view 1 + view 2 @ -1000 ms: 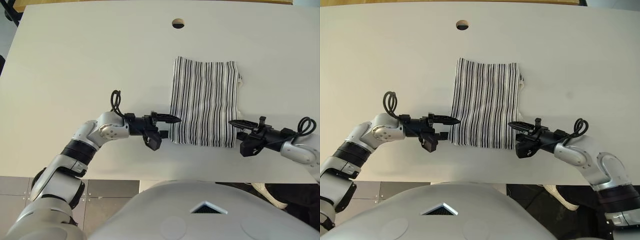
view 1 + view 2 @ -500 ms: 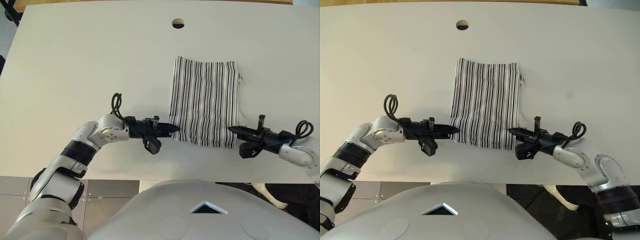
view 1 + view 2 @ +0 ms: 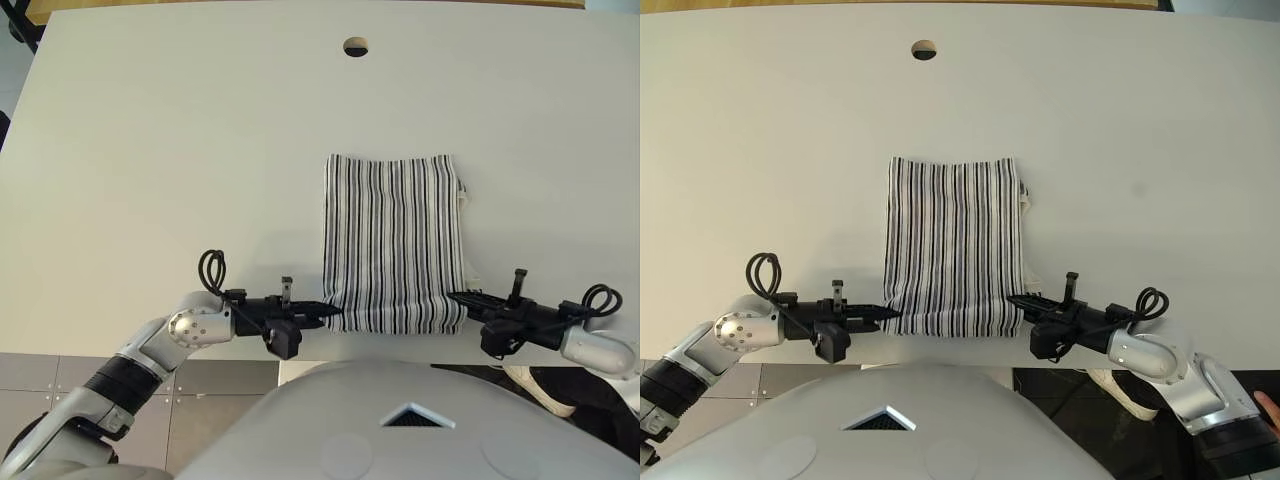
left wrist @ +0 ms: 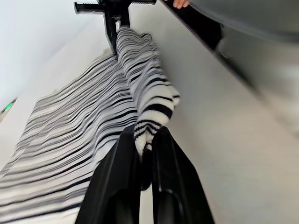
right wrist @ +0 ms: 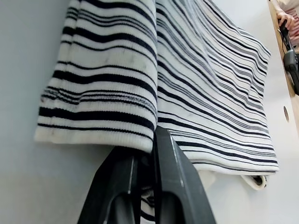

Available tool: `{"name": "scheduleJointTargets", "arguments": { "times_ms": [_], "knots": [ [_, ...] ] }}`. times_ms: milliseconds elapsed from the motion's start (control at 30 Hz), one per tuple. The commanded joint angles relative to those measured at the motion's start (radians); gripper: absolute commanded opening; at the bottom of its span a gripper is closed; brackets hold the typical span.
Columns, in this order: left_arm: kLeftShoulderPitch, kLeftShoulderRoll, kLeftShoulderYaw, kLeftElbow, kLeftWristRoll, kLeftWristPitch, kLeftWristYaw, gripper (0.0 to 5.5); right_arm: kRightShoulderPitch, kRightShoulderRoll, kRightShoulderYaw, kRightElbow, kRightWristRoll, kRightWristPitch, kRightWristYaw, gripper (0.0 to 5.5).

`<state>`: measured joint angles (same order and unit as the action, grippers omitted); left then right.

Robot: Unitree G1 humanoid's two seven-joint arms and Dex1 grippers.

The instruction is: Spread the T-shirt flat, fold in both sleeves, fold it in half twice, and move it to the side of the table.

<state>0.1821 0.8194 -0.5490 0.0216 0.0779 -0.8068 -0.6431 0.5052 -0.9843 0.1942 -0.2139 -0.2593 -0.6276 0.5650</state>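
One striped T-shirt (image 3: 392, 245), folded into a narrow rectangle, lies on my table (image 3: 150, 150) with one end at the near edge. My two grippers both pinch it: left gripper (image 3: 328, 311) on its near left corner, right gripper (image 3: 458, 298) on its near right corner.

The folded T-shirt (image 3: 392, 245) has slid across the table (image 3: 150, 150) toward its near edge and slightly to the robot's left (its near hem now lies close to that edge). The left tool (image 3: 333, 310) and right tool (image 3: 453, 296) have drawn back with it, each pinching a near corner.
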Motion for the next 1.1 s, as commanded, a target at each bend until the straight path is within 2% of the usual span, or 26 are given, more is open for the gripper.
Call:
{"name": "scheduleJointTargets", "arguments": {
  "times_ms": [33,133,300,567,600,667,767,867,1000,1067,1100],
  "knots": [
    [-0.092,-0.113,0.077,-0.001,-0.022,0.096,0.052,0.12,-0.131,0.077,-0.013,0.012,0.094,0.039,0.007,0.12],
    [-0.15,-0.194,0.116,0.002,-0.012,0.165,0.081,0.12,-0.238,0.159,-0.029,0.046,0.141,0.097,-0.015,0.12],
    [-0.227,-0.264,0.179,0.041,0.068,0.292,0.146,0.12,-0.423,0.291,-0.009,0.201,0.041,0.169,-0.094,0.12],
    [-0.404,-0.324,0.202,0.363,0.255,0.289,0.287,0.12,-0.609,0.416,0.042,0.445,-0.111,0.205,-0.203,0.12],
    [-0.416,-0.332,0.201,0.401,0.268,0.284,0.303,0.48,-0.632,0.432,0.045,0.473,-0.12,0.206,-0.216,0.12],
    [-0.443,-0.356,0.205,0.464,0.276,0.273,0.331,0.81,-0.675,0.457,0.037,0.531,-0.13,0.209,-0.259,0.7],
    [-0.491,-0.398,0.199,0.54,0.284,0.256,0.36,1.09,-0.709,0.481,0.02,0.567,-0.127,0.216,-0.308,1.05],
    [-0.517,-0.434,0.195,0.602,0.29,0.235,0.388,1.62,-0.73,0.506,0.017,0.567,-0.123,0.228,-0.335,1.65],
    [-0.535,-0.456,0.224,0.637,0.273,0.22,0.424,2.07,-0.761,0.524,0.02,0.585,-0.128,0.247,-0.348,2.19],
    [-0.543,-0.463,0.238,0.651,0.264,0.222,0.436,2.44,-0.785,0.536,0.024,0.615,-0.13,0.253,-0.354,2.62],
    [-0.553,-0.462,0.249,0.671,0.269,0.232,0.457,2.62,-0.805,0.547,0.025,0.632,-0.133,0.258,-0.368,2.66]
  ]
}}
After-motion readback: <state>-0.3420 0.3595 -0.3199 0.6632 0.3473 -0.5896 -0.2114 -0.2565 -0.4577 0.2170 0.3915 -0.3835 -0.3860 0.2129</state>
